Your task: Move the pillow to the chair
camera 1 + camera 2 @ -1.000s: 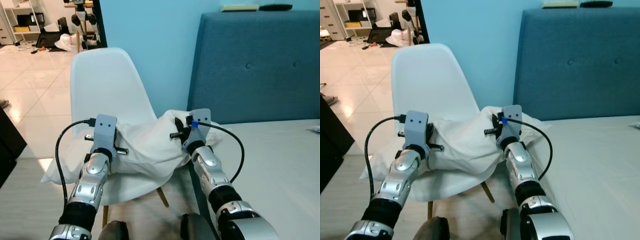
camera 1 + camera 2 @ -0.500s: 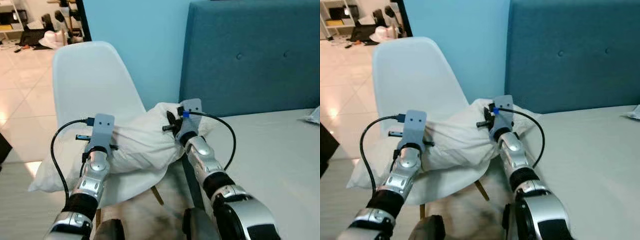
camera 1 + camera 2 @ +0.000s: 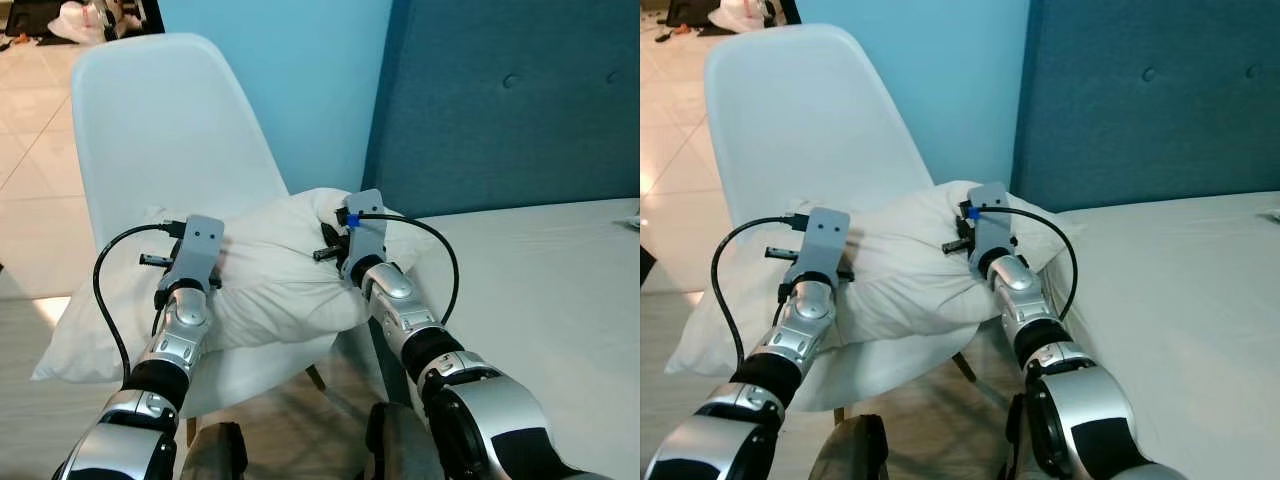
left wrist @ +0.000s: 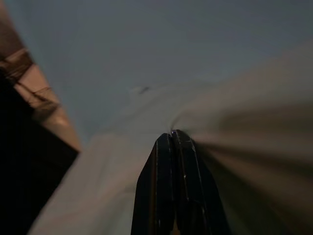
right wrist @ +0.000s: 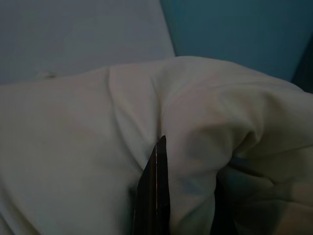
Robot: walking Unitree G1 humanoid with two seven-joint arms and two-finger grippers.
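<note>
- Placing step is judged to be in hand: one white pillow (image 3: 270, 275) is held over the seat of the one white chair (image 3: 150, 130), sagging across it, with its left corner hanging past the seat edge.
- Whether the pillow's weight is already borne by the seat cannot be told; the underside is hidden.
- Left claw (image 4: 172, 139) is seen pinched tight on a fold of pillow fabric, fingers pressed together on the cloth.
- Right claw (image 5: 159, 147) is likewise clamped on a bunched fold near the pillow's right end, beside the bed (image 3: 540, 270).
- Two claws are counted, both gripping the same pillow; one bed with a blue headboard (image 3: 510, 100) stands just right of the chair.
- Next move, as judged: pillow to be lowered and shifted further onto the seat so it is centred, then both claws opened and drawn back.
- Risk noted: the overhanging left corner could drag the pillow off the seat on release unless it is set further in.
</note>
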